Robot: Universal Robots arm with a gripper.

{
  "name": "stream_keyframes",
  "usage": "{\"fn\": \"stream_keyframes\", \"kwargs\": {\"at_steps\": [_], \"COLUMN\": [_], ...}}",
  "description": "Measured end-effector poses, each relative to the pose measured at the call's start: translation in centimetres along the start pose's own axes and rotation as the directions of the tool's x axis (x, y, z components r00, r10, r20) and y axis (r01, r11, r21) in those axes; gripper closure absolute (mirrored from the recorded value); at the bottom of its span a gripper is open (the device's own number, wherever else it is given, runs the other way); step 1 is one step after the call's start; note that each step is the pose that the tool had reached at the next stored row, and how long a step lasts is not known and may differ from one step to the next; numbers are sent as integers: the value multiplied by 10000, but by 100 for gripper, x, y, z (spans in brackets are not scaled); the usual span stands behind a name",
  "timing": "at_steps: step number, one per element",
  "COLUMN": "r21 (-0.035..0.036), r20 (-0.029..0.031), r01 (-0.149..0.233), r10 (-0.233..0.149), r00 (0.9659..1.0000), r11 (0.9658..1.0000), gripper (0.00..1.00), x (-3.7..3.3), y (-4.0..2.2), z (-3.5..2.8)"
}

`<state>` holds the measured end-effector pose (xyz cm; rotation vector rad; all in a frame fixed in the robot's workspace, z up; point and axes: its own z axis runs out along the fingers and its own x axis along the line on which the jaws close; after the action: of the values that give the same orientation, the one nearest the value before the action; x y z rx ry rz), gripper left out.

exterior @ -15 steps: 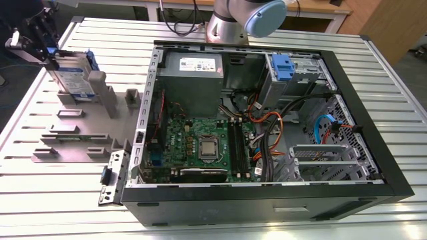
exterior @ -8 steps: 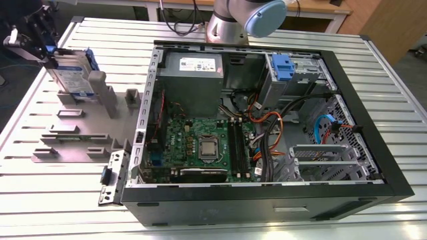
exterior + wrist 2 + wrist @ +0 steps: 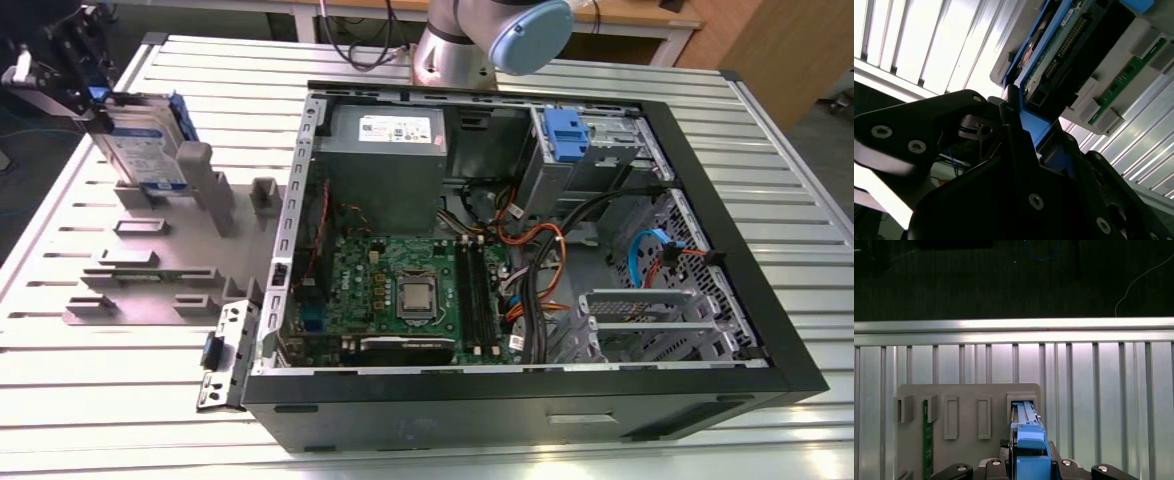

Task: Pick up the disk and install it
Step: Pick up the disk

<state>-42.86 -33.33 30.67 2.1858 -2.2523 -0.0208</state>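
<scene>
Black gripper (image 3: 1034,122) bodywork sits nearest in the second wrist view, drawn narrow onto the blue-framed edge of the disk (image 3: 1069,45), so the gripper appears to hold it by the plastic frame alone. The disk stands on edge in 1 raised holder of the grey fixture plate (image 3: 147,270), which lies on the slatted worktop (image 3: 80,400) just beside the open computer case (image 3: 534,400), on the exterior view's left of it. The disk is well apart from the case's drive cage (image 3: 587,140), which sits at the far corner of the case.

The likeliest trouble is binding. A pull that is not in line with the holder could jam the disk against its grey walls. The plastic frame could also flex or slip in so narrow a hold. Inside the case, the loose orange and black cables (image 3: 534,240) lie close to the cage and could snag a carried disk.
</scene>
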Motion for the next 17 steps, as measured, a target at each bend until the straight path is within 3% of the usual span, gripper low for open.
{"fn": "stream_keyframes", "kwargs": {"at_steps": [17], "r21": [0], "r20": [-18], "r01": [0], "r10": [0], "r00": [10000], "r11": [10000], "gripper": [64], "x": [-1], "y": [2], "z": [-140]}}
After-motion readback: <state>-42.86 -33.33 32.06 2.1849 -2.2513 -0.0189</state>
